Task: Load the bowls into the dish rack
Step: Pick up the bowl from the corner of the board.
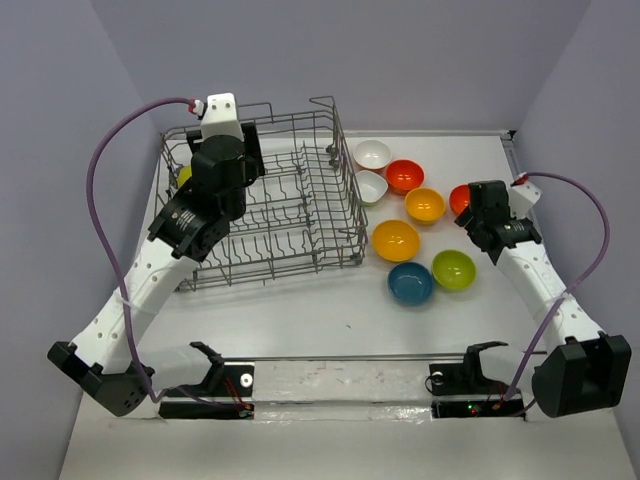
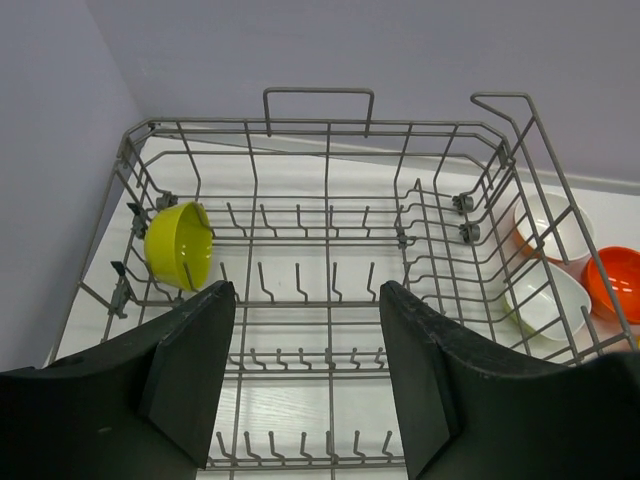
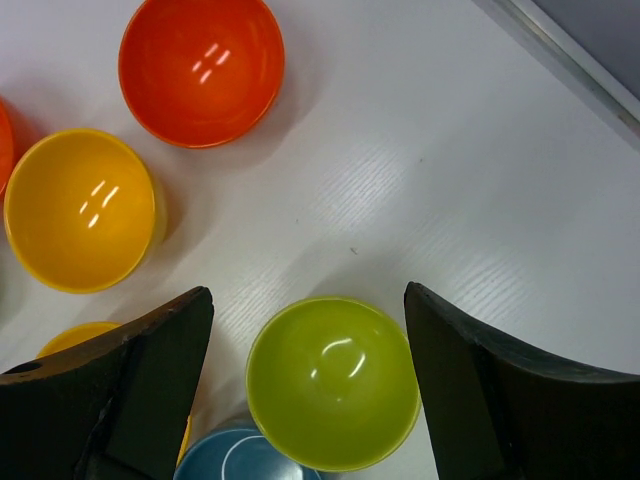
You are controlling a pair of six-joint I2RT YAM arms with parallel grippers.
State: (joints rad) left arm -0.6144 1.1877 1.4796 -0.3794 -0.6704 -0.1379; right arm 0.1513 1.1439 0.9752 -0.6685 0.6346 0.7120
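I am at the pick for bowl 2. My right gripper [image 3: 308,295] hangs with its jaws spread wide and nothing in them, directly above the loose lime green bowl [image 3: 333,380]. That bowl sits upright on the table [image 3: 480,170] toward the right edge, just beside the teal bowl [image 3: 262,455].

The dish rack [image 1: 300,215] stands on the left half of the table and holds 1 bowl so far. This racked lime green bowl [image 2: 180,245] is tipped on its side against the rack's left wall, near its far-left corner. My left gripper [image 2: 305,295] hovers over the rack's middle, jaws well apart and empty.

I count 8 bowls left on the table between the rack and the right edge. Among them are a red-orange bowl [image 3: 202,68] and an orange-yellow bowl [image 3: 80,208] beyond my target.

As I judge it, the next move is a straight descent. The bowl looks wider than my spread, so I can only pinch 1 wall. I must miss the teal neighbour and squeeze firmly, since the glaze looks slippery. Then I lift high enough to clear the rack's tall side.
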